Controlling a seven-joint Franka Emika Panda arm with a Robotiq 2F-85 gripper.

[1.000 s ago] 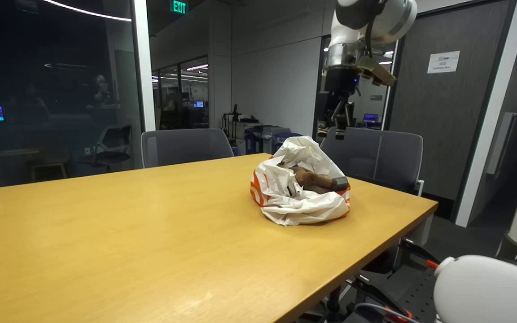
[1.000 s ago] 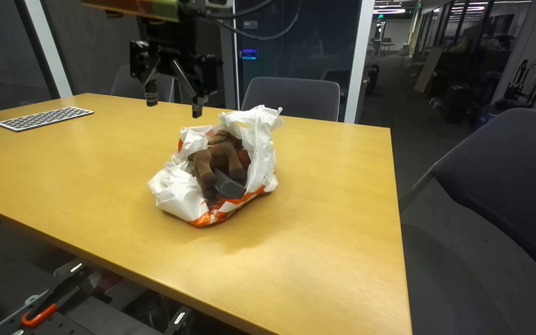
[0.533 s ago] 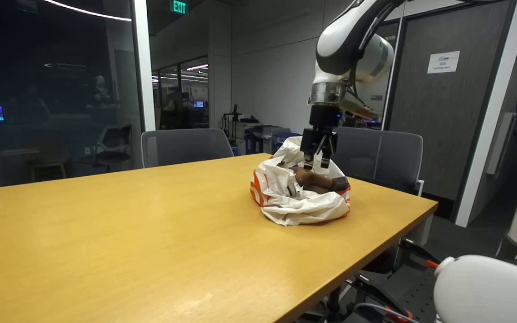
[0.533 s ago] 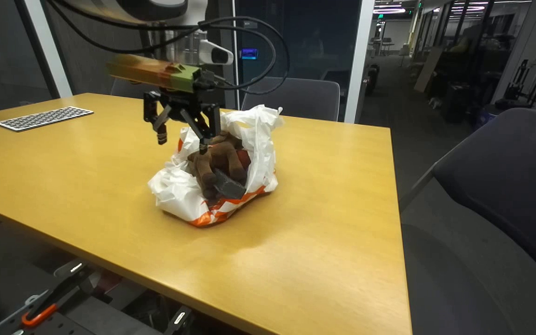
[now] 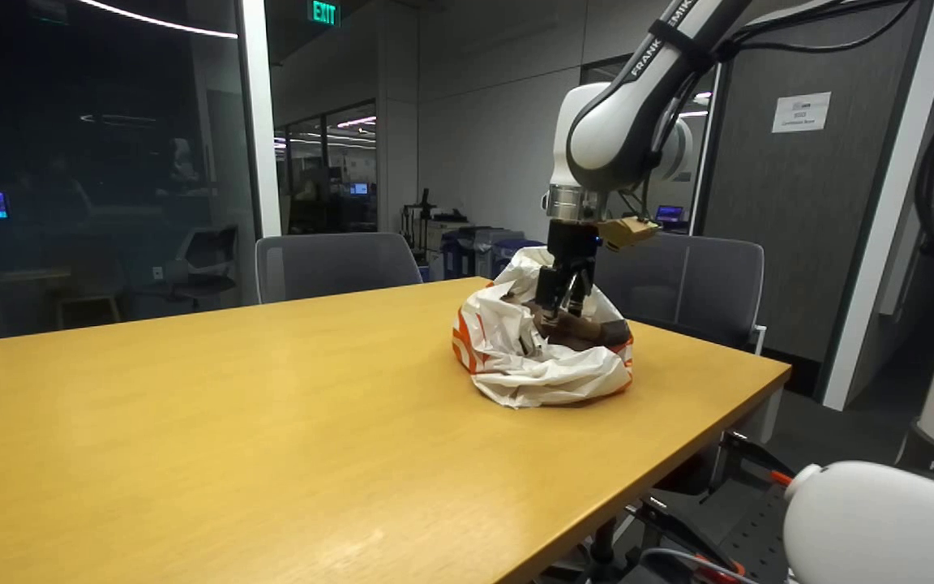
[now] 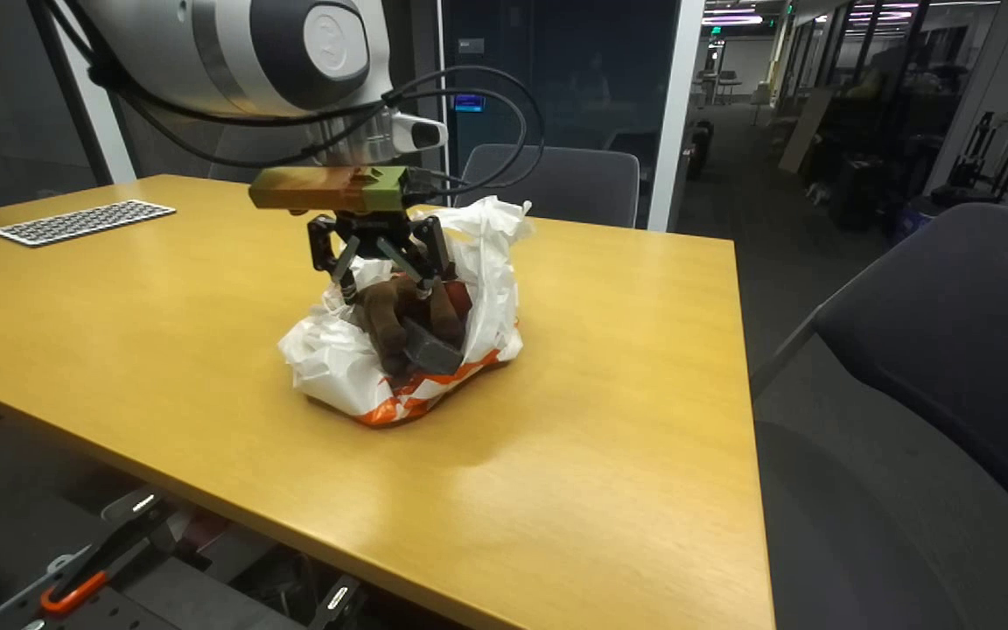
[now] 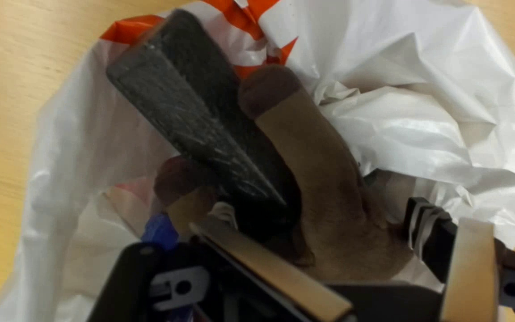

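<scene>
In an exterior view, see the hand (image 5: 563, 315) pointing down into a white-and-orange bag (image 5: 560, 377) near the far right edge of the bench (image 5: 272, 422). In an exterior view, find a brown plush toy (image 6: 384, 320) lying inside that bag, below the hand, and a keyboard (image 6: 84, 222) by the bench's far left corner. In the wrist view, see the hand spread wide, to either side of one plush leg, with a dark grey block (image 7: 204, 112) beside it; cannot tell whether touching.
</scene>
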